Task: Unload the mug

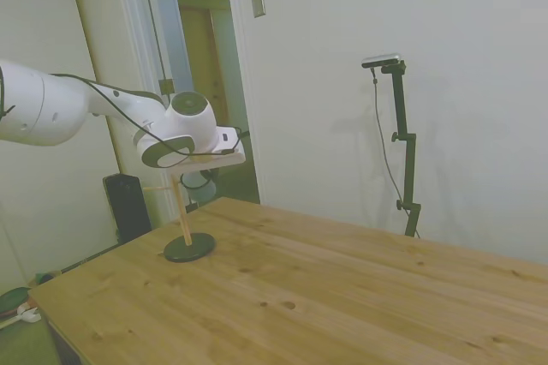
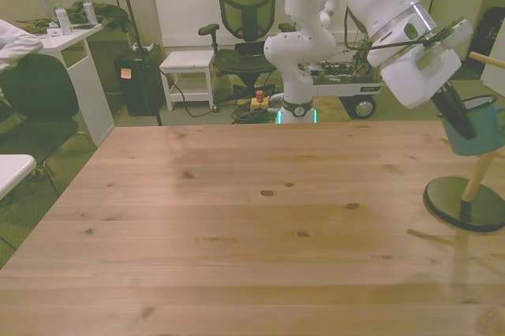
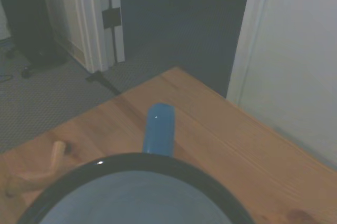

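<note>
The light blue mug point(image 2: 483, 132) hangs in the air beside the post of the wooden stand point(image 2: 465, 203), above its dark round base. My gripper point(image 2: 464, 119) comes down on the mug's rim with one dark finger against its wall, shut on it. In the side view the mug point(image 1: 199, 187) shows only faintly under the gripper point(image 1: 205, 173), right of the stand point(image 1: 188, 248). The wrist view looks down into the mug point(image 3: 131, 192): dark rim, pale inside. Its blue handle point(image 3: 159, 128) points away and is free of the stand's peg point(image 3: 57, 153).
The stand sits near the table corner by the open doorway point(image 1: 205, 65). The table edge point(image 3: 121, 90) runs close beyond the mug. An upper peg point(image 2: 489, 60) of the stand sticks out above the mug. An office chair point(image 2: 245, 20) and desk point(image 2: 71, 60) stand behind the table.
</note>
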You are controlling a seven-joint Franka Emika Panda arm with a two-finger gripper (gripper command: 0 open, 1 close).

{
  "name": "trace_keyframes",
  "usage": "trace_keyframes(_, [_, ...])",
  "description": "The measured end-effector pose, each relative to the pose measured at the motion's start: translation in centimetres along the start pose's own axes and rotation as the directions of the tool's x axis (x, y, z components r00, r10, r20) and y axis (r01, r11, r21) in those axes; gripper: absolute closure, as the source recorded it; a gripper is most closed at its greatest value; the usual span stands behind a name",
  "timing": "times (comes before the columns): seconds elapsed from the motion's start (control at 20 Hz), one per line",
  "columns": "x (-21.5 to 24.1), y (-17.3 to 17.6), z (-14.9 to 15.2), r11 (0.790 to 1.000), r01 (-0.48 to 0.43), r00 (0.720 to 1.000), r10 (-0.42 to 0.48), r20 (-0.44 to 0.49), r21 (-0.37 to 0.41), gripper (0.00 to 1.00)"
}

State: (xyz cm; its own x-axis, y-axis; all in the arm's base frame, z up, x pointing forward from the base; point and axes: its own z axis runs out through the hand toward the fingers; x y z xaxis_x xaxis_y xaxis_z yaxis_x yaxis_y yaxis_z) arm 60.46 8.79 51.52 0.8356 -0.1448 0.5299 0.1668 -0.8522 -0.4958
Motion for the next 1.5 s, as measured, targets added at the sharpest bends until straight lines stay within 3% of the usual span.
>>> trace_keyframes(0.35, [1.2,3.4,-2.9,0.996,-0.08,0.995,0.078,-0.057,-0.024,1.0])
trace_keyframes(0.8, [-5.7,8.7,-6.2,0.981,-0.157,0.987,0.155,-0.033,-0.114,1.0])
trace_keyframes(1.1, [-8.8,10.9,-5.4,0.957,-0.189,0.978,0.203,0.04,-0.22,1.0])
trace_keyframes(1.5, [-10.2,12.6,-3.3,0.913,-0.258,0.944,0.308,0.117,-0.315,1.0])
